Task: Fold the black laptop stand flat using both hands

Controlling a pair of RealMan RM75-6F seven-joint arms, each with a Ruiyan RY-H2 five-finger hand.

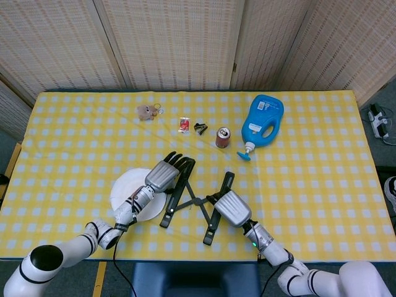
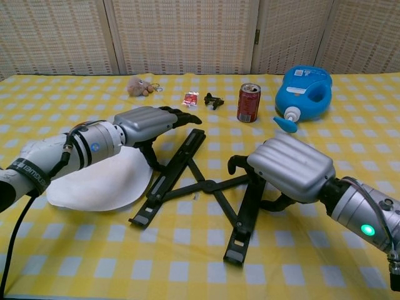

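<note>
Yellow-and-white checked cloth covers the table (image 2: 75,275), which stands before woven screens.

Nearest, the right hand (image 2: 289,167) rests palm-down over the right bar of the laptop stand (image 2: 199,185), its dark fingers (image 2: 240,164) curled down around that bar — it grips the stand. From overhead the same hand (image 1: 231,207) covers the bar's middle.

The stand lies partly spread on the cloth at the table's near middle: two long black bars angled apart, joined by crossed thin links.

The left hand (image 2: 145,124) hovers over the left bar's far end, its fingers (image 2: 181,115) stretched forward and slightly apart, holding nothing; whether the thumb beneath touches the bar cannot be told. Overhead, this hand (image 1: 163,174) overlaps the bar's top.

Left of the stand — partly under the left forearm — lies a white plate (image 2: 94,184).

Farther back stand a red can (image 2: 249,102) and, to its right, a blue bottle (image 2: 304,90) lying on its side. Left of the can sit a small black clip (image 2: 214,99), a red packet (image 2: 190,98) and a small plush toy (image 2: 140,85).
</note>
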